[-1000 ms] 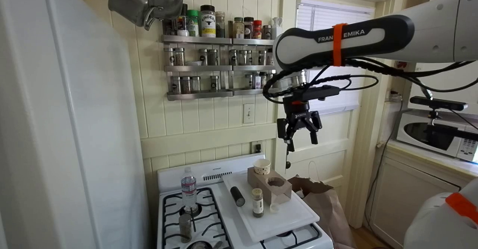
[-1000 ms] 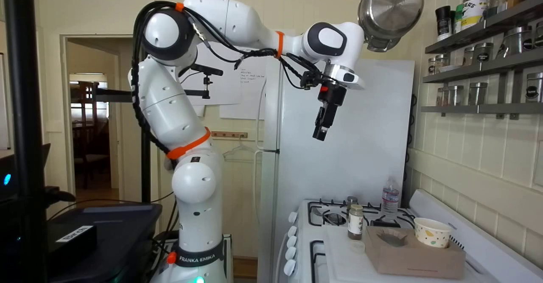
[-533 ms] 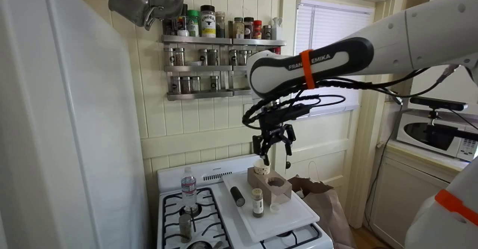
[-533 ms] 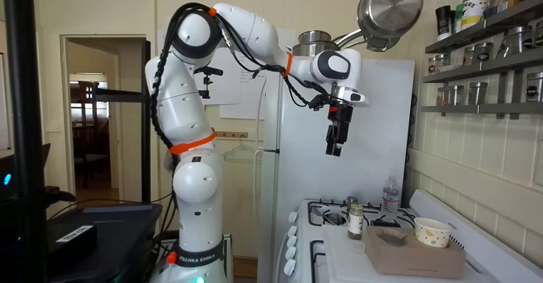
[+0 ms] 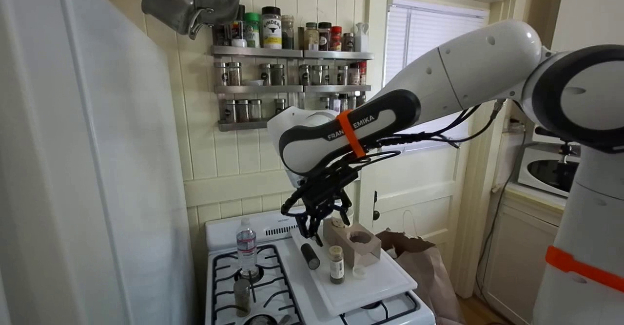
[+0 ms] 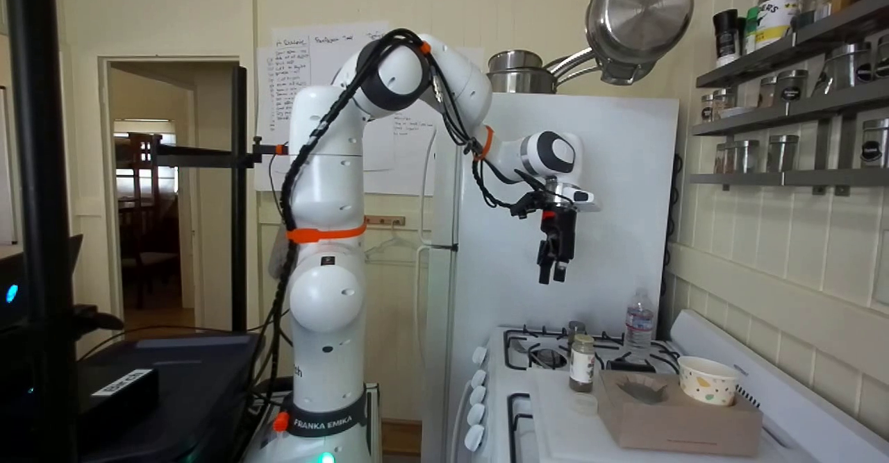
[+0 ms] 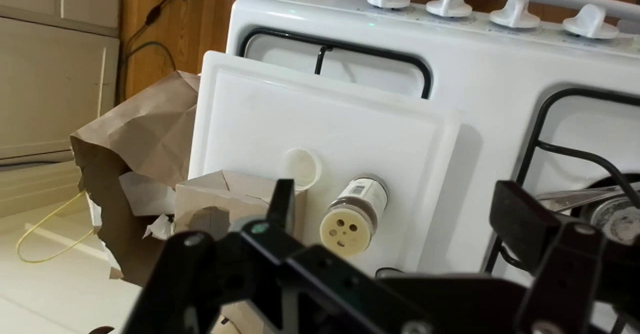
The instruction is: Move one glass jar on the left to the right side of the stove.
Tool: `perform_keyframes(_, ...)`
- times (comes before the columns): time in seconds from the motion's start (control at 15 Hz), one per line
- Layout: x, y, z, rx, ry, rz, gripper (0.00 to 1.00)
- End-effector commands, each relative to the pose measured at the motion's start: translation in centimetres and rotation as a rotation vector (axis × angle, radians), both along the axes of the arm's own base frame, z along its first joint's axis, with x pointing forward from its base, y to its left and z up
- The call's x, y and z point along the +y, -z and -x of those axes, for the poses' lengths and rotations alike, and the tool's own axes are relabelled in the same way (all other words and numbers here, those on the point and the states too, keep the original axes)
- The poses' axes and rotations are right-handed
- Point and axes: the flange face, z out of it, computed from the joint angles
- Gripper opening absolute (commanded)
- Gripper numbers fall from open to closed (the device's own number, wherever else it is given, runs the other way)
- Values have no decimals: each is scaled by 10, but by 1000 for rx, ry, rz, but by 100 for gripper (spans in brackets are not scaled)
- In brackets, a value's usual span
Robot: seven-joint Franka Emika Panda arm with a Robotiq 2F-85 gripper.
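If I sweep too low toward my likely target, the glass jar (image 5: 242, 298) upright at the left of the stove (image 5: 303, 286), my gripper (image 7: 392, 199) may knock the labelled jar (image 5: 336, 268) on the board (image 5: 351, 293); my jaws stand wide apart, empty; I count two standing jars there, one bottle (image 5: 246, 248), one box (image 6: 684, 418), one cup (image 6: 708, 381), one lying cylinder (image 5: 310, 255).

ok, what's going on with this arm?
The robot arm holds nothing: its gripper hangs open above the stove. One glass jar, with a pale yellow top, stands on the white board on the stove; another jar stands left of that board in an exterior view. The job is moving one rightward; the left one looks the likelier pick, though that's not certain.
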Motion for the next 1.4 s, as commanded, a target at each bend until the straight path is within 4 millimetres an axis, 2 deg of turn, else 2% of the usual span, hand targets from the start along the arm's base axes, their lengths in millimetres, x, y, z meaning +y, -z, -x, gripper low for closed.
perform_keyframes(0.0, 0, -1, -2, 1, 2, 0, 100)
perform_keyframes(0.13, -2, 4, 0, -4, -168, -6, 100)
perform_keyframes(0.4, 5, 21, -11, -50, -373, -56, 100)
perform_keyframes(0.53, 8, 32, -23, -78, -474, -89, 100)
perform_keyframes(0.73, 28, 57, -51, -83, -620, -173, 100)
perform_keyframes(0.8, 17, 39, -35, -100, -539, -136, 100)
perform_keyframes(1.0, 25, 58, -47, -81, -596, -160, 100)
perform_keyframes(1.13, 26, 59, -50, -79, -602, -162, 100)
perform_keyframes(1.2, 28, 60, -58, -120, -720, -234, 100)
perform_keyframes(1.33, 41, 65, -70, -181, -801, -263, 100)
